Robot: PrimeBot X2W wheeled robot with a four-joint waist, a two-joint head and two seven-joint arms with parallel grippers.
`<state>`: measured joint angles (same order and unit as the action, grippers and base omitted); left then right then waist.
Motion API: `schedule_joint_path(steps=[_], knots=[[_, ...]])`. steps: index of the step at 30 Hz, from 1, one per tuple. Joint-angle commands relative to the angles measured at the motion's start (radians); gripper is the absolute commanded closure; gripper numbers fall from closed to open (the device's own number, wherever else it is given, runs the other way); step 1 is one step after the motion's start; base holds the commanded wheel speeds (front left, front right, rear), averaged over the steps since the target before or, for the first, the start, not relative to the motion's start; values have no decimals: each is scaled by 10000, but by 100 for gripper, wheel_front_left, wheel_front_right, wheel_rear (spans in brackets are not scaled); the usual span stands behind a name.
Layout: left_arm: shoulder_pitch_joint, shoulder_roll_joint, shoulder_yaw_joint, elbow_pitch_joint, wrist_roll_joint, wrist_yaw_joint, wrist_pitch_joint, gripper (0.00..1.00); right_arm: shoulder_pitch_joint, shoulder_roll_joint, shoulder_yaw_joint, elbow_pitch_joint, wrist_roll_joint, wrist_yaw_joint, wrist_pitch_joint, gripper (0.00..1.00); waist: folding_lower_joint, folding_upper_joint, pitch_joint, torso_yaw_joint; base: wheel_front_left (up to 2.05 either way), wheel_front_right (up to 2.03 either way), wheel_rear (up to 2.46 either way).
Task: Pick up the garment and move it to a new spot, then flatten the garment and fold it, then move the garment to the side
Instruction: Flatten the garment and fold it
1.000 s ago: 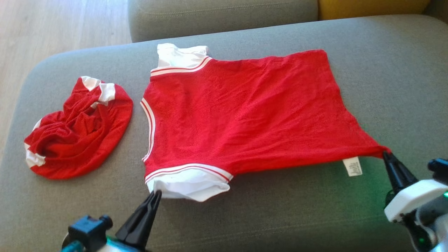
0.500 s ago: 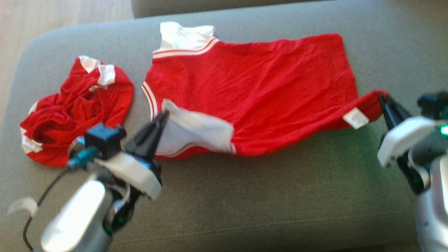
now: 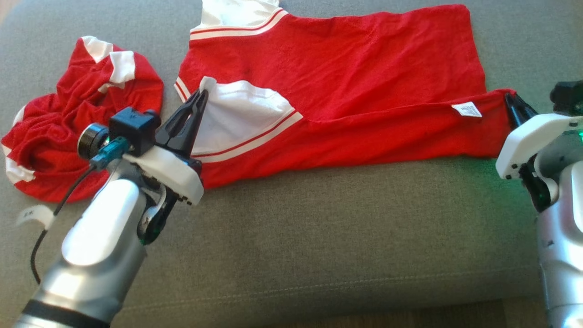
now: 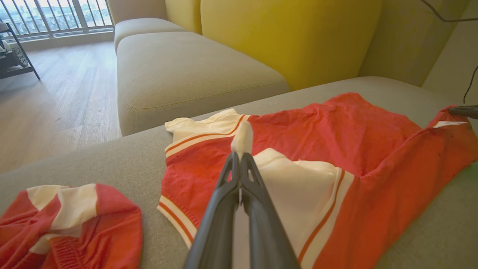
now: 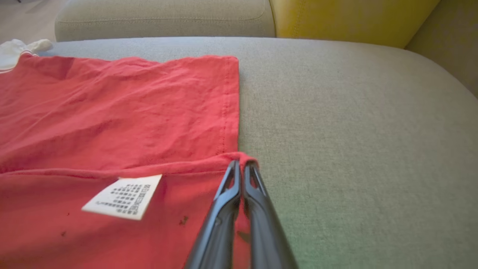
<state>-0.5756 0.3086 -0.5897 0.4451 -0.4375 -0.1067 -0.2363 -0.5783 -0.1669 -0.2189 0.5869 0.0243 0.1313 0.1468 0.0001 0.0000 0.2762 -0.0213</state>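
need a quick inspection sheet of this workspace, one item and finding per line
surface: grey cushion, soft, faint creases
job's things: red shirt spread out, near edge turned over onto it, white sleeve and label facing up
clutter: crumpled red and white garment left of the shirt, apart from it
hands: left hand shut on the sleeve's tip; right hand shut on the shirt's hem corner
cables: black cable hanging beside the left arm, off the shirt
surroundings: wood floor, second grey seat, yellow backrest
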Motion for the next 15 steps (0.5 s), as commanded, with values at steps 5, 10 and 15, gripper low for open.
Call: schedule_joint_path(steps=[5,10,15], knots=[[-768,124,350,439,323,-64,-223,100,-663,322,-29,450,328,-6,-385,100,-1,0,80,-64,0,0,0],[-798,-192,715,578,241,-112,-249,15,-870,358,-73,1040,557,-6,-1100,0,-1,0,41,-99,0,0,0],[-242,-287,1303,119,357,-101,-252,0,-678,450,-474,961,592,-6,-2118,0,-1,0,-194,-85,0,0,0]])
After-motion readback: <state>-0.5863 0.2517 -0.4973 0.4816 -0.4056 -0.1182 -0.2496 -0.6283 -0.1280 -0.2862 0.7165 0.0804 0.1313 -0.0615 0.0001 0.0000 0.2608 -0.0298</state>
